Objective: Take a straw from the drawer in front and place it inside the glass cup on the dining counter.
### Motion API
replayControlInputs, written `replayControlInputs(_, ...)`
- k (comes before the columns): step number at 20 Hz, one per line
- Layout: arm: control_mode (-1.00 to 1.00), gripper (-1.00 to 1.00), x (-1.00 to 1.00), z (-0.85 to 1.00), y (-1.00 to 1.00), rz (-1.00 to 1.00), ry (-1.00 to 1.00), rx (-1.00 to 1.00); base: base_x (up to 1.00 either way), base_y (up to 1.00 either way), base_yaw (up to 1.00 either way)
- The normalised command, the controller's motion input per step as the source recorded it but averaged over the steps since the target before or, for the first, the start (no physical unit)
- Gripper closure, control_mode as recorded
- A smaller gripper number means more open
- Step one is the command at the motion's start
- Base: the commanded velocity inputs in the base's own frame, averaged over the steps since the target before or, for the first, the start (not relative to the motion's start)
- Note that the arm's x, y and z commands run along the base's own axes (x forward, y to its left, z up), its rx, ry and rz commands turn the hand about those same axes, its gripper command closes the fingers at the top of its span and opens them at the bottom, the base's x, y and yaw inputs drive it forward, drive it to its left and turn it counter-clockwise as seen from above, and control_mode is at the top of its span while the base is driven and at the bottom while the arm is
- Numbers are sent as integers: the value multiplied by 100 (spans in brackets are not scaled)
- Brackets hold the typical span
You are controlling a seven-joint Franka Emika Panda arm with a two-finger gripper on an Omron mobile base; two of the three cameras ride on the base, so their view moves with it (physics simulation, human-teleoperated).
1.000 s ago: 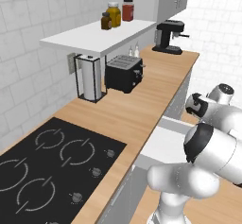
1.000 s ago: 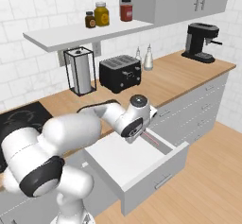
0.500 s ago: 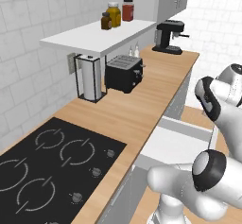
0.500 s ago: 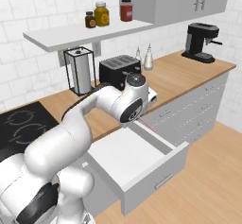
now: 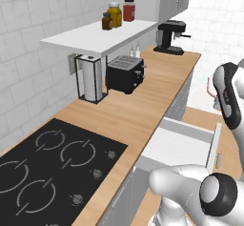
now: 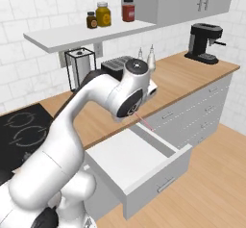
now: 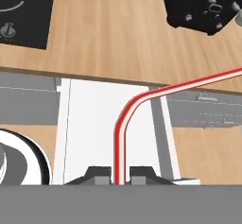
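This is a home kitchen: a black induction hob (image 5: pixel 47 165) is set into a wooden counter (image 5: pixel 143 106) against a white-tiled wall (image 5: pixel 28 53). From the hob, a toaster (image 5: pixel 125 74), paper-towel holder (image 5: pixel 90 78) and coffee machine (image 5: pixel 170 37) stand toward 1 o'clock, with jars (image 6: pixel 103 14) on a white shelf (image 6: pixel 81 34) above.

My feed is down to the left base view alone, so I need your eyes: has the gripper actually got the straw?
Observer: Yes. In the hand view the straw runs up from between the two fingertips of the gripper, clamped.
Operator: Is anything left in the drawer?
Observer: The right base view shows the drawer pulled open with a bare white inside.
Operator: Where is the straw relative to the drawer?
Observer: In the right base view the straw hangs as a thin pink line above the drawer's back edge.
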Motion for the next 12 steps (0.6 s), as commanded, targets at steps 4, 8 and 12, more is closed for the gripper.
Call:
replayControlInputs(4,-100,100,-67,35,21,0,-9,0,0,0,0)
replayControlInputs(8,-100,100,-56,28,27,-1,-15,0,0,0,0)
replayControlInputs(12,-100,100,-28,18,23,-3,-13,0,0,0,0)
